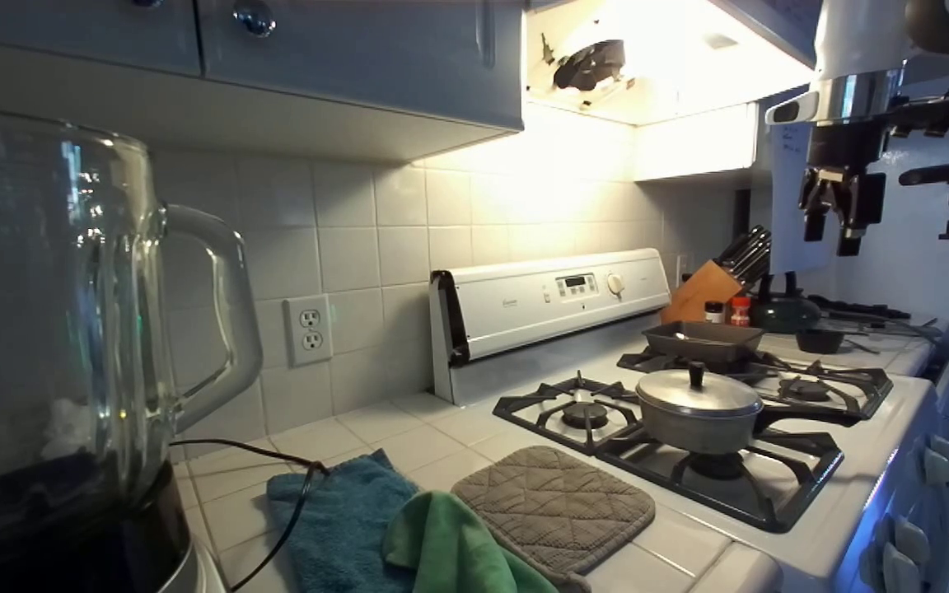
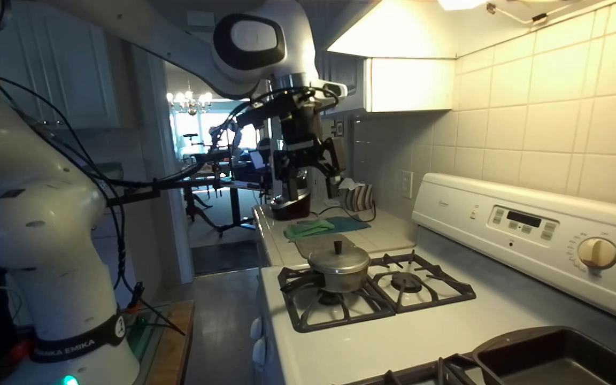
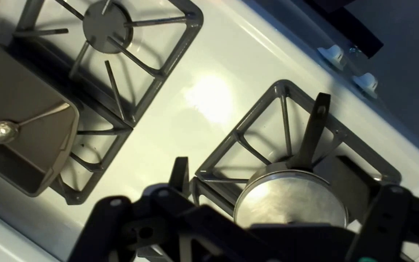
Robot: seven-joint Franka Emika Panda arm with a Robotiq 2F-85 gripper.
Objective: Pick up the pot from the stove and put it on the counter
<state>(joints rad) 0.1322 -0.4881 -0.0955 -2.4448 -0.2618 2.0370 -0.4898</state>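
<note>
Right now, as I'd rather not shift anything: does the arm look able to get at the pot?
Likely yes: the pincer hangs open, higher than the pot, with nothing seen between them. The handle sticks out uncovered, and the pan stands apart.

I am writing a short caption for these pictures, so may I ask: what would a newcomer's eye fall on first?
Probably the big white arm at the left of an exterior view, its gripper open and higher than the stove. Next, likely, the lidded silver pot, standing on the front part of the stove. At the left edge of an exterior view, a large glass blender also draws the eye.
</note>
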